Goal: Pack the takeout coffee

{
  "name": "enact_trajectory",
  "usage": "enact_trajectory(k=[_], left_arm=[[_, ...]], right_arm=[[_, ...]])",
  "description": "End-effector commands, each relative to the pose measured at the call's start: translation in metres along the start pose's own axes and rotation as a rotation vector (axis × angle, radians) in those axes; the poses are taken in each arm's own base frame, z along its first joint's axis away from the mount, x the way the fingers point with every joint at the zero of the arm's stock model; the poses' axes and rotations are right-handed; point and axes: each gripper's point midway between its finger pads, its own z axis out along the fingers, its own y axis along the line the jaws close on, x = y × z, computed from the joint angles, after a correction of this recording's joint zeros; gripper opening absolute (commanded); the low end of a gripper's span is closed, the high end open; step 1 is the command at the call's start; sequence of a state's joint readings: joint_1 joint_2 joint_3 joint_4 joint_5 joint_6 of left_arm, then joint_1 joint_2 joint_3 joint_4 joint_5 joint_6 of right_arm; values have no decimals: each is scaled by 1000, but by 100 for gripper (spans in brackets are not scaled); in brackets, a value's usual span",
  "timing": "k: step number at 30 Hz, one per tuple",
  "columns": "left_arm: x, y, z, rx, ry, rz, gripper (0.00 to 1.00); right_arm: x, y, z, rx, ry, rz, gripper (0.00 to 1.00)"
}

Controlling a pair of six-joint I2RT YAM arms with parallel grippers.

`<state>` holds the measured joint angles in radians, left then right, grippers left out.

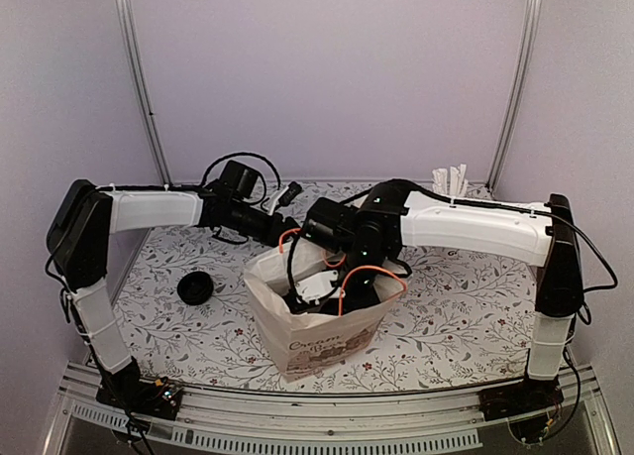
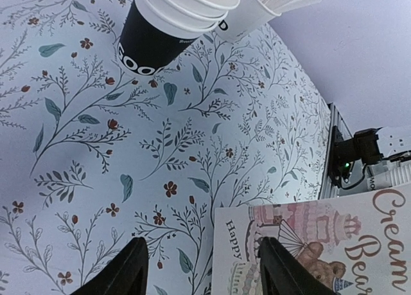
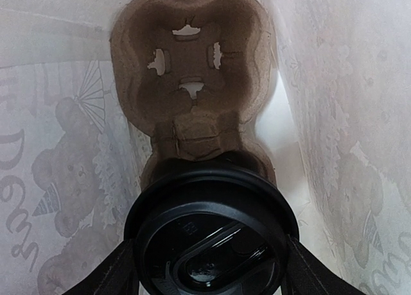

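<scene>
right hand (image 3: 209,272) inside the paper bag (image 1: 317,341), clasping the takeout coffee (image 3: 209,234); pulp cup carrier (image 3: 189,83) at 12 o'clock of the cup, which is apparently not yet seated or released. left hand (image 2: 205,269) spread beside the paper bag, holding nothing.

coffee cup (image 3: 209,243) between tight bag walls (image 3: 340,102), carrier (image 3: 189,115) beyond

From overhead I can't see my right pincer (image 3: 212,272), sunk in the paper bag (image 1: 317,348). The takeout coffee (image 3: 212,237) shows me only its lid, cropped below.
</scene>
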<state>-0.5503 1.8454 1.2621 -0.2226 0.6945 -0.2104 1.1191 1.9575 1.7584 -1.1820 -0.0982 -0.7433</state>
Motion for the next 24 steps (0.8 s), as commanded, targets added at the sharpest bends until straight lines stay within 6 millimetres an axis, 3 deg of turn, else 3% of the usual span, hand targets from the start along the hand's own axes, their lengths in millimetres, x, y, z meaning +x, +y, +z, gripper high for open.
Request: enact_trajectory(k=[1,8,14,18,20,24], left_arm=[[-13,-5,-16,-2,-48,42,61],[-24,-11,-29,-11,-55,71,61],[-48,-42,-67,-40,-115,116,62],[-52,-62,-97,-81,-148,135,62],[-51,-73,-111,-100,-157,138,62],[-49,-92,-134,-119,-182,134,63]], right_arm=[[29,-3,15,2,145,38,65],[9,-22,-22,104,70,55,81],[-3,-30,-48,153,17,59,85],[-9,-29,-62,155,-14,59,89],[-13,-25,-70,143,-47,57,98],[-16,-21,-80,143,-82,64,99]])
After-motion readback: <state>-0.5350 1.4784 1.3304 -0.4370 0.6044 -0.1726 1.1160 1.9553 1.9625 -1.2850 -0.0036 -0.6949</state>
